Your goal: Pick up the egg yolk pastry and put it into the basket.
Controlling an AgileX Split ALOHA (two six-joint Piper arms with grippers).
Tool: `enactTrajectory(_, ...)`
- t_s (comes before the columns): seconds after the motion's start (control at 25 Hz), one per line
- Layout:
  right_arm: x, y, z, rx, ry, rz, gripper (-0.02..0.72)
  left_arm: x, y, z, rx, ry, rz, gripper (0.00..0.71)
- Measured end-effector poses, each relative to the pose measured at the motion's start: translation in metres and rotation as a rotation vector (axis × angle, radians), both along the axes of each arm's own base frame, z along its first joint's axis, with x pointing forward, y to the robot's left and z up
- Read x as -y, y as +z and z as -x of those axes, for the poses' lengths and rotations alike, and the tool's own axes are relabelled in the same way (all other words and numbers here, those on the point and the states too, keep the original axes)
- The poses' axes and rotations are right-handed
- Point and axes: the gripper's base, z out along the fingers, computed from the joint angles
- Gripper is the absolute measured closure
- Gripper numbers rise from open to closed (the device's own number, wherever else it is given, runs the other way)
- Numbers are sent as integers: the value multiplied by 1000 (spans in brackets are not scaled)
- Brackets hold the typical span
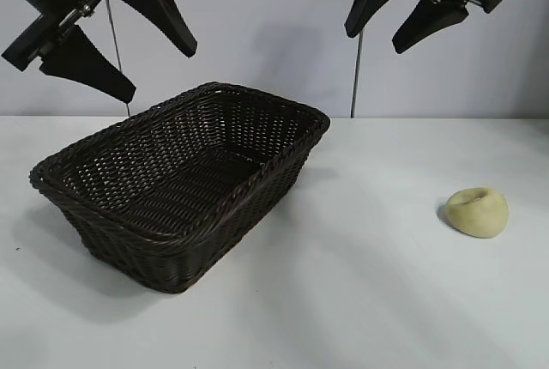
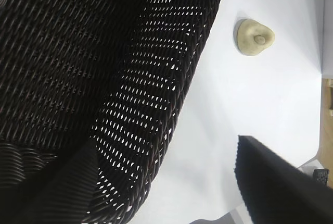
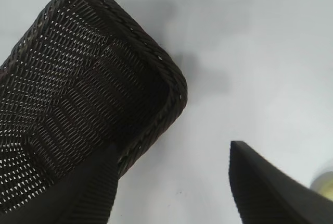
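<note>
Pale egg yolk pastry (image 1: pixel 478 212) lies on the table, well below the spread-fingered right hand (image 1: pixel 401 19).

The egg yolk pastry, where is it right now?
In the exterior view, the pastry lies on the table, right of the basket, apart from it.

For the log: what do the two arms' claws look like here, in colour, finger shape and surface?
Both are matte black. The left claw and right claw each carry two long wedge-shaped fingers tapering to blunt tips, joined by a crossbar with small silver screws. The wrist views show fine ribbing on the inner finger faces. No markings or sleeves show. A thin grey line runs down behind each claw; cable or rod, unclear.
</note>
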Motion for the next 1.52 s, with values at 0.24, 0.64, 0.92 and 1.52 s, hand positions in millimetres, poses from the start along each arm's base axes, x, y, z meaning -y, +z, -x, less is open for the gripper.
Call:
enactTrajectory(0.24,0,0,0,1,0,0,249,0,0,0,0,0,0,175)
enactTrajectory(0.64,0,0,0,1,0,-1,249,0,0,0,0,0,0,175)
enactTrajectory(0.92,0,0,0,0,0,0,249,0,0,0,3,3,0,175)
enactTrajectory(1.52,0,0,0,0,0,0,249,0,1,-1,-1,29,7,175)
